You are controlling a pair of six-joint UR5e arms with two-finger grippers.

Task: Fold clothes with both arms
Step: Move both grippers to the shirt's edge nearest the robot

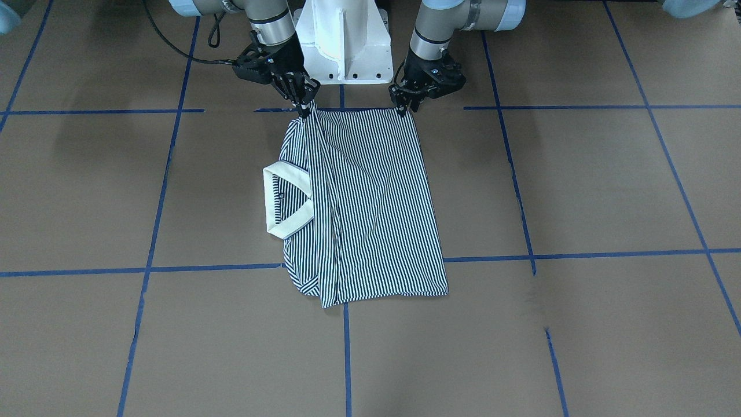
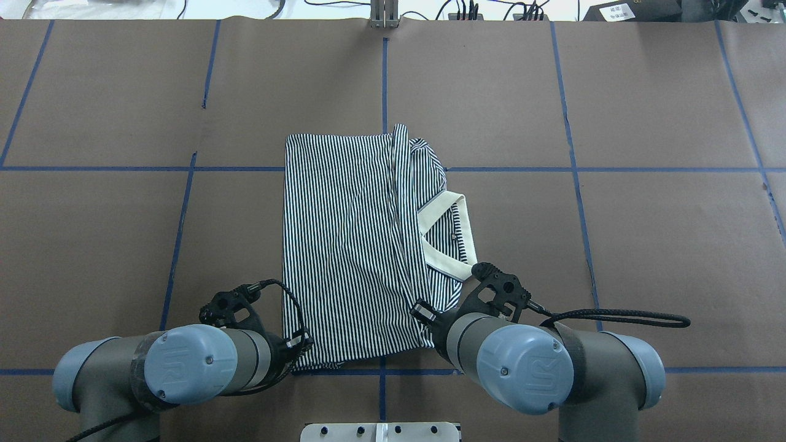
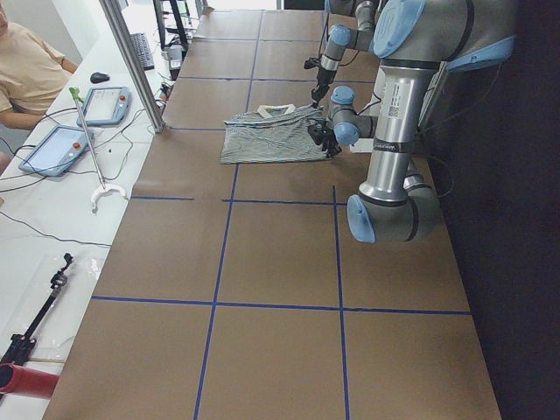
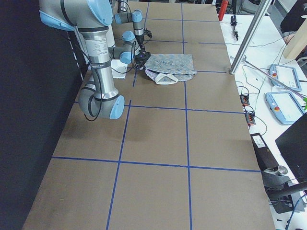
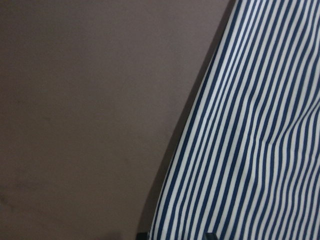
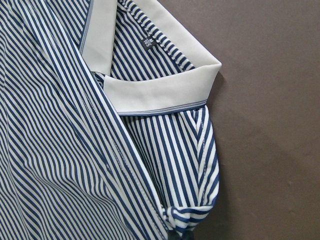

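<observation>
**The right gripper holds the shirt's near edge**

Both grippers sit at the edge of the shirt nearest the base, one at each corner. The shirt lies folded lengthwise on the table, straight out from the base. Its collar sticks out toward the robot's right side.

The right gripper is clamped on the corner at the collar side. The cloth there is drawn up into a peak, and a raised ridge runs from that peak down the length of the shirt. In the right wrist view the fabric bunches into a small knot at the fingertips, just below the collar.

The left gripper is closing on the other near corner and sits lower. The edge between the two grippers runs straight and taut. In the left wrist view striped cloth fills the right half, and its edge casts a shadow on the table. The far end of the shirt rests flat.
</observation>
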